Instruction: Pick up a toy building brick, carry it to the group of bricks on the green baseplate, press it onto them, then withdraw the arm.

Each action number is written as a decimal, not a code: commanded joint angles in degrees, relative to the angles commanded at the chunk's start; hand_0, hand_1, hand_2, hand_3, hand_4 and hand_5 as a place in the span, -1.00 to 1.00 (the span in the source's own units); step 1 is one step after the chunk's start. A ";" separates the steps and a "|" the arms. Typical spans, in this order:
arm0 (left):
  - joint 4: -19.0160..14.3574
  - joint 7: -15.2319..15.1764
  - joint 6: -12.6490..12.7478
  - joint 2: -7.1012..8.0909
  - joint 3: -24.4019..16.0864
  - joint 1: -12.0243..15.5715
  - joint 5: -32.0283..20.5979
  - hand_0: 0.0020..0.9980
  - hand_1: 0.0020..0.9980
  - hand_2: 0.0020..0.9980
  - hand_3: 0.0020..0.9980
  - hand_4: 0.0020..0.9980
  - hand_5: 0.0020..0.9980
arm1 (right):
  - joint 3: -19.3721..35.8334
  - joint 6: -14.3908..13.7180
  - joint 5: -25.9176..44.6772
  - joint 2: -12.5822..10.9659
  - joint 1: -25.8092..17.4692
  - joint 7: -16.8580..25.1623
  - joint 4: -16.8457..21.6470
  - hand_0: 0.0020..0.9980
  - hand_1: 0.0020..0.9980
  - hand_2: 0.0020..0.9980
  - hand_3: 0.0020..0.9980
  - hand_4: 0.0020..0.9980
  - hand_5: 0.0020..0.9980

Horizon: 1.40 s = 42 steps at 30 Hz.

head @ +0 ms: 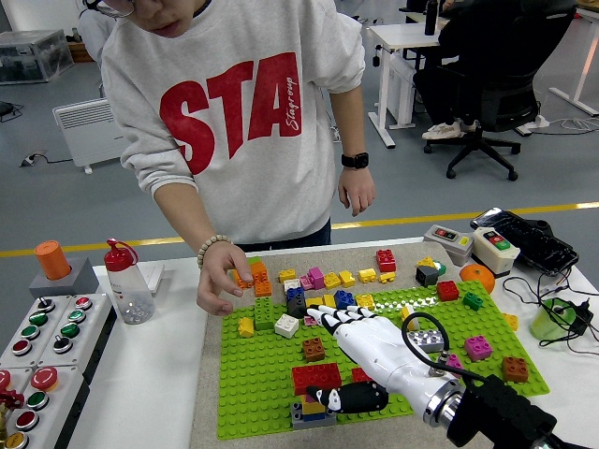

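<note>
At the far left of the frame a panel of red and green buttons (pixel 37 351) sits beside an orange knob on a grey block (pixel 56 264). Just right of it a clear bottle with a red cap (pixel 125 283) stands upright on the white table (pixel 150 374).

A person in a grey sweatshirt (pixel 234 103) printed with "STA" in large red letters leans over the far edge. One of the person's hands (pixel 221 279) reaches down with fingers curled at the upper left corner of the green baseplate (pixel 257 374), just beside an orange brick (pixel 251 272). The other hand (pixel 357 188), with a black watch at the wrist, hangs loose above the table.

Low on the baseplate, left of centre, stands the group of bricks (pixel 314 393): a red brick (pixel 315 377) on top, orange and grey ones below. A brown brick (pixel 313 349) sits alone just above it.

The robot's right hand (pixel 360 360) comes in from the lower right. Its white fingers (pixel 329 318) are stretched out flat and close together, pointing to the upper left over the baseplate and holding nothing; the black thumb (pixel 351 399) lies beside the stack's right edge, whether touching cannot be told.

Loose coloured bricks are scattered along the top of the baseplate. At the right are two grey button boxes (pixel 473 245) and a green cup (pixel 552 318).
</note>
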 joint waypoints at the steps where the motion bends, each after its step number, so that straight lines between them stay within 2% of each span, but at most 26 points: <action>1: 0.00 0.00 0.00 0.00 -0.02 -0.01 0.03 0.31 0.38 0.34 0.15 -0.43 1.00 | 0.08 -1.37 0.05 -0.34 -0.23 1.11 0.00 0.42 0.45 0.44 0.41 -0.06 -0.54; 6: 0.00 -0.01 0.03 -0.02 -0.16 -0.06 0.16 0.31 0.38 0.34 0.15 -0.43 1.00 | 0.15 -8.02 0.21 -1.72 -0.97 6.84 0.00 0.42 0.45 0.44 0.41 -0.06 -0.54; 7: 0.00 0.00 0.03 -0.02 -0.20 -0.05 0.21 0.31 0.38 0.34 0.15 -0.43 1.00 | 0.09 -8.93 0.22 -1.90 -1.05 7.63 0.00 0.24 0.32 0.27 0.18 -0.24 -0.62; 9: 0.00 0.01 0.03 -0.02 -0.33 -0.04 0.36 0.31 0.38 0.34 0.15 -0.43 1.00 | -0.20 -9.87 0.22 -2.21 -1.14 8.98 -0.06 0.24 0.32 0.27 0.18 -0.24 -0.62; 19: 0.00 0.06 -0.01 -0.05 -0.57 -0.13 0.73 0.31 0.38 0.34 0.15 -0.43 1.00 | -1.99 -10.68 0.21 -2.99 -1.05 12.64 -0.54 0.20 0.26 0.21 0.11 -0.31 -0.61; 32: 0.00 0.08 -0.01 -0.02 -0.43 -0.33 0.72 0.31 0.38 0.34 0.15 -0.43 1.00 | -3.35 -10.12 0.20 -3.24 -0.47 12.84 -1.17 0.19 0.25 0.20 0.11 -0.34 -0.62; 42: 0.00 -0.04 0.03 -0.05 -0.04 -0.62 0.17 0.31 0.38 0.34 0.15 -0.43 1.00 | -5.76 -8.89 0.15 -2.86 0.42 12.24 -3.82 0.19 0.25 0.20 0.10 -0.34 -0.62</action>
